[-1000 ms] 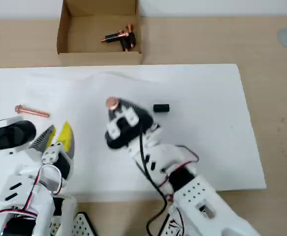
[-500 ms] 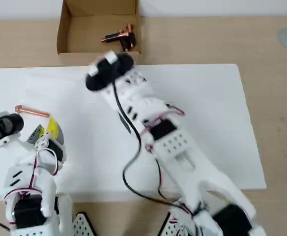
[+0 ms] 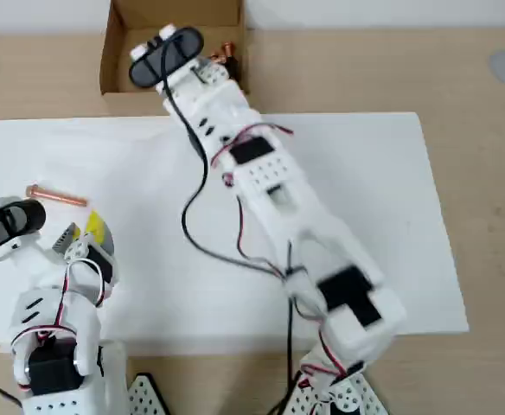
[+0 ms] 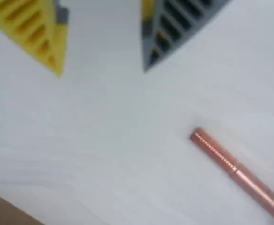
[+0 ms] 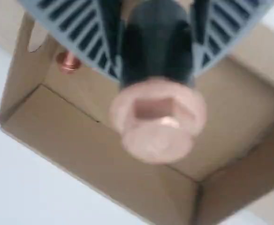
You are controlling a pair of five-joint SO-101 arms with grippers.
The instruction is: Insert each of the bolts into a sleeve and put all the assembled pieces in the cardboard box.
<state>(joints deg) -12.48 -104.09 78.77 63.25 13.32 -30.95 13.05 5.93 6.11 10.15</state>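
Copper bolt (image 3: 55, 196) lying loose, black-sleeved bolt (image 5: 158, 117) held above open cardboard box (image 3: 146, 71)

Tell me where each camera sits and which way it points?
High view: fixed above the table, looking down on the white sheet, cardboard box, left arm and right arm.
Left wrist view: on the left arm, facing down at the sheet and a loose bolt; its open left gripper shows.
Right wrist view: on the right arm, looking into the box past the right gripper, shut on a sleeved bolt.
Shared: the high view also shows the loose bolt and the box.
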